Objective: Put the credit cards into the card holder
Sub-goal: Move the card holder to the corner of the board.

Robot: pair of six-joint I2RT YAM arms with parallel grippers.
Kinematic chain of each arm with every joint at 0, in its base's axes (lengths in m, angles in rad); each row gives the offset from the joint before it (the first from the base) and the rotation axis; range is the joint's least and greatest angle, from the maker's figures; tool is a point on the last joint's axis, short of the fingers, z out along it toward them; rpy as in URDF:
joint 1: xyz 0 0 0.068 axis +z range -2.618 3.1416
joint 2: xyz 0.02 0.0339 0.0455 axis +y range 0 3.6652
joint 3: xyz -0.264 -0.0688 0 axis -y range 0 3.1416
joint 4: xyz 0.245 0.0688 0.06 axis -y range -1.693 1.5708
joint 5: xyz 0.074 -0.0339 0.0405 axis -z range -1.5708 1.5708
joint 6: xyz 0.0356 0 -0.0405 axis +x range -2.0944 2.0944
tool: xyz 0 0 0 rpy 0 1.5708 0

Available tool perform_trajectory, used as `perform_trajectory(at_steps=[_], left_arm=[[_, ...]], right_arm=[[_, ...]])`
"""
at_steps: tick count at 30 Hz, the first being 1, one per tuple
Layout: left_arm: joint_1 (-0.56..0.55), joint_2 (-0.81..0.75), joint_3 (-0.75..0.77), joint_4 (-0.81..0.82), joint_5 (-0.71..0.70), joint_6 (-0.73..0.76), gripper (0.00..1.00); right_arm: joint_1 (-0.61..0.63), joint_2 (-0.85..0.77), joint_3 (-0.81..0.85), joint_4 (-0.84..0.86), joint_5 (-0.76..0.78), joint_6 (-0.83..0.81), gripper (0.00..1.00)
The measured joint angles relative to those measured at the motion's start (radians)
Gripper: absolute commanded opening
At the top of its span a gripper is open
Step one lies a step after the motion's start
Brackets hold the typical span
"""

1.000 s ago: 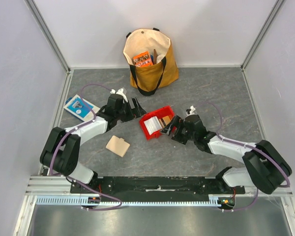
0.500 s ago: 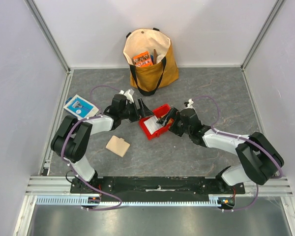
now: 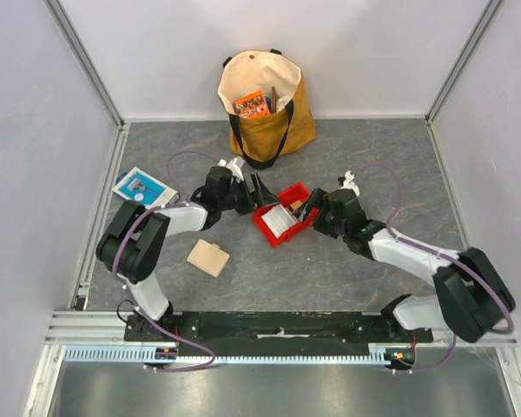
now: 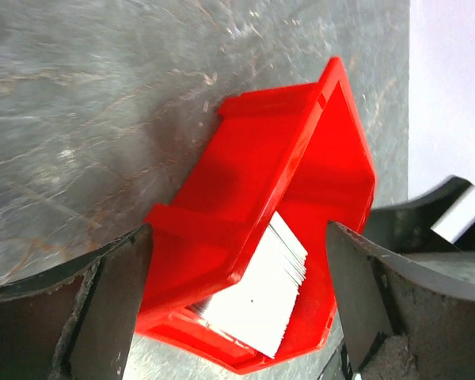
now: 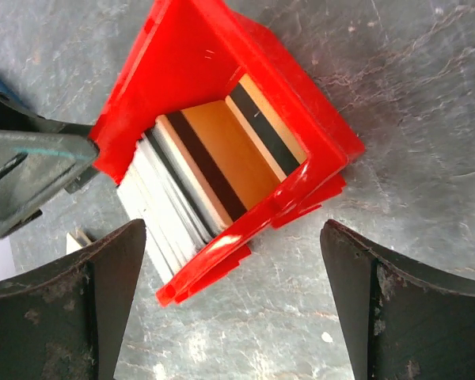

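Top external: cards [image 3: 280,222] sit stacked in the tray [image 3: 288,191] on the bench [image 3: 365,156], holder [image 3: 208,258] well apart, front-left. Left claw [image 3: 264,195] and right claw [image 3: 307,217], both wide open and empty, just closed in on the tray, so a pick looks next.

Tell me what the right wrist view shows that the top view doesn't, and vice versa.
Right wrist only: card detail in the tray, an orange card with a dark stripe beside a white stack. Top only: the holder plainly, on the table apart from the tray; the tote bag; a blue-and-white box. A pale sliver at the wrist view's left edge may be the holder. Both: the red tray with cards inside.
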Motion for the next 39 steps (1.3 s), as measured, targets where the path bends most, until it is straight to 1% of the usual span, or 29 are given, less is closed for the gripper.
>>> perform_trajectory(at_steps=[2,4,7,10,12,15,17,19,21,23,27,28,31,32,33,34,38,39], left_arm=[[0.006,-0.045,-0.013,-0.042,-0.042,0.004,0.95],[0.017,-0.127,-0.031,-0.107,-0.111,0.012,0.95],[0.03,-0.327,-0.05,-0.268,-0.286,0.023,0.96],[0.036,-0.541,-0.085,-0.414,-0.457,0.006,0.96],[0.037,-0.683,-0.137,-0.503,-0.552,-0.031,0.96],[0.042,-0.9,-0.267,-0.65,-0.656,-0.108,0.96],[0.05,-1.007,-0.348,-0.744,-0.693,-0.156,0.96],[0.058,-1.062,-0.398,-0.825,-0.712,-0.194,0.96],[0.068,-1.09,-0.426,-0.898,-0.722,-0.225,0.97],[0.077,-1.096,-0.443,-0.935,-0.725,-0.243,0.96],[0.113,-1.076,-0.475,-0.953,-0.71,-0.261,0.92],[0.123,-1.065,-0.479,-0.949,-0.704,-0.26,0.9],[0.186,-0.996,-0.498,-0.903,-0.652,-0.258,0.78],[0.206,-0.969,-0.504,-0.885,-0.634,-0.254,0.77],[0.225,-0.945,-0.509,-0.867,-0.615,-0.248,0.75],[0.241,-0.93,-0.509,-0.835,-0.591,-0.241,0.71],[0.264,-0.873,-0.513,-0.748,-0.528,-0.221,0.56],[0.264,-0.861,-0.517,-0.727,-0.516,-0.214,0.53]], right_arm=[[-0.002,-0.061,0.0,-0.043,0.009,-0.046,0.98],[-0.002,-0.132,0.001,-0.074,0.01,-0.093,0.98],[0.014,-0.22,0.002,-0.111,-0.005,-0.157,0.95],[0.082,-0.228,0.019,-0.135,-0.035,-0.205,0.93],[0.156,-0.181,0.055,-0.151,-0.048,-0.231,0.92],[0.277,-0.038,0.149,-0.147,-0.076,-0.266,0.91],[0.346,0.074,0.225,-0.146,-0.089,-0.289,0.92],[0.397,0.187,0.303,-0.128,-0.104,-0.306,0.94],[0.429,0.282,0.369,-0.119,-0.125,-0.319,0.94],[0.442,0.378,0.439,-0.119,-0.147,-0.33,0.94],[0.441,0.539,0.547,-0.114,-0.18,-0.343,0.94],[0.44,0.562,0.558,-0.113,-0.188,-0.344,0.91],[0.437,0.616,0.609,-0.09,-0.212,-0.346,0.79],[0.436,0.63,0.621,-0.085,-0.225,-0.346,0.79],[0.436,0.647,0.628,-0.072,-0.243,-0.344,0.76],[0.436,0.653,0.63,-0.056,-0.256,-0.341,0.73],[0.442,0.663,0.621,-0.027,-0.302,-0.326,0.59],[0.444,0.663,0.613,-0.02,-0.312,-0.32,0.58]])
